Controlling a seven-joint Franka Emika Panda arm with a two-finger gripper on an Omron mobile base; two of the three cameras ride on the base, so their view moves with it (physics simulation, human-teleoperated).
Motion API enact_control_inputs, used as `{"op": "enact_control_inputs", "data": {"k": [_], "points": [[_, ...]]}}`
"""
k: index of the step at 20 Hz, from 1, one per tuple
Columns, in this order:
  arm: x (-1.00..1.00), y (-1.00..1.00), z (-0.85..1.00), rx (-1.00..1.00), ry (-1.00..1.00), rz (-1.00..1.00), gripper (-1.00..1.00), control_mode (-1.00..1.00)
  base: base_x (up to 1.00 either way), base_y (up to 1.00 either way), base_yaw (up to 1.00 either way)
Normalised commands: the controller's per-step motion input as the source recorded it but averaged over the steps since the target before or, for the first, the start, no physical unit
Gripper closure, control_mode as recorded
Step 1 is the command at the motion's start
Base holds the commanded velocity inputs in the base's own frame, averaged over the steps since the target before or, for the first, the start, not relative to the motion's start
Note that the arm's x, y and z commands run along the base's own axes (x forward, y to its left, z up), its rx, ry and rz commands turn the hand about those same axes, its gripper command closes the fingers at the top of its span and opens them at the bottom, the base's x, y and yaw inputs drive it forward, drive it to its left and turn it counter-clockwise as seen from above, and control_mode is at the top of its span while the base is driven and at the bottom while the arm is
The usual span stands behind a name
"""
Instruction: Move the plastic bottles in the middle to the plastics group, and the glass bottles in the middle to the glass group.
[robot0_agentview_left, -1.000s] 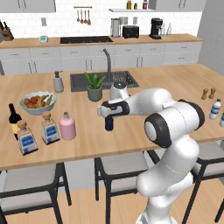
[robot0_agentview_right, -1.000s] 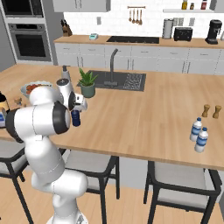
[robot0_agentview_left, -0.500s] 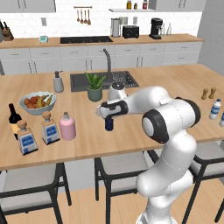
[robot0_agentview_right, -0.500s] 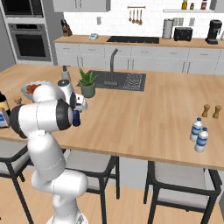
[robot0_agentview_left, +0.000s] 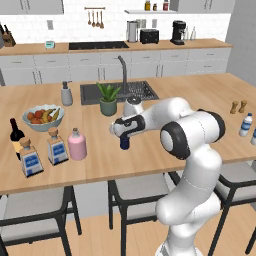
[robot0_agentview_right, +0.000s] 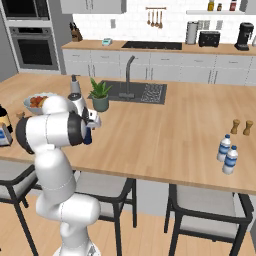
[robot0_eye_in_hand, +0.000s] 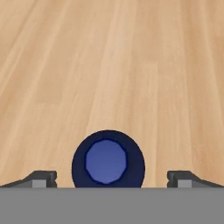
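Wooden island worktop (robot0_agentview_left: 200, 100) with sink and tap at its far side. End effector (robot0_agentview_left: 123, 134) pointed straight down over the small navy-blue plastic bottle (robot0_agentview_left: 124, 143), near the middle of the worktop, in front of the potted plant (robot0_agentview_left: 108, 98). Jaws spread wide: in the hand view, bottle (robot0_eye_in_hand: 108, 160) seen from directly above, centred between the 2 fingertips (robot0_eye_in_hand: 40, 179), a clear gap on each side, no contact. Bottle upright on the wood, partly hidden by the hand in the right base view (robot0_agentview_right: 88, 136).

Toward the left end of the worktop, a round pale-pink glass bottle (robot0_agentview_left: 77, 144) with a light cap, upright. Just beside it on its left, a square clear bottle (robot0_agentview_left: 57, 148) with blue label and tan stopper. Further left and nearer the front edge, a 2nd square blue-labelled bottle (robot0_agentview_left: 30, 160), with the dark wine bottle (robot0_agentview_left: 17, 136) just behind it. Fruit bowl (robot0_agentview_left: 42, 116) behind these, grey dispenser (robot0_agentview_left: 66, 94) further back by the sink.

At the right end, well apart from the navy bottle, 2 small whitish bottles with blue caps and labels (robot0_agentview_right: 227, 154) close together near the front edge. Brown salt and pepper shakers (robot0_agentview_right: 241, 127) a little behind them.

Bar stools (robot0_agentview_left: 136, 197) tucked under the near side of the worktop.
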Motion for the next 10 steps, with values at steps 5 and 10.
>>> {"op": "enact_control_inputs", "data": {"k": [5, 10], "points": [[0.09, 0.00, -0.01, 0.00, 0.00, 0.00, -1.00, -1.00, 0.00, 0.00, 0.00], [0.06, 0.00, -0.01, 0.00, 0.00, 0.00, -1.00, -1.00, 0.00, 0.00, 0.00]]}}
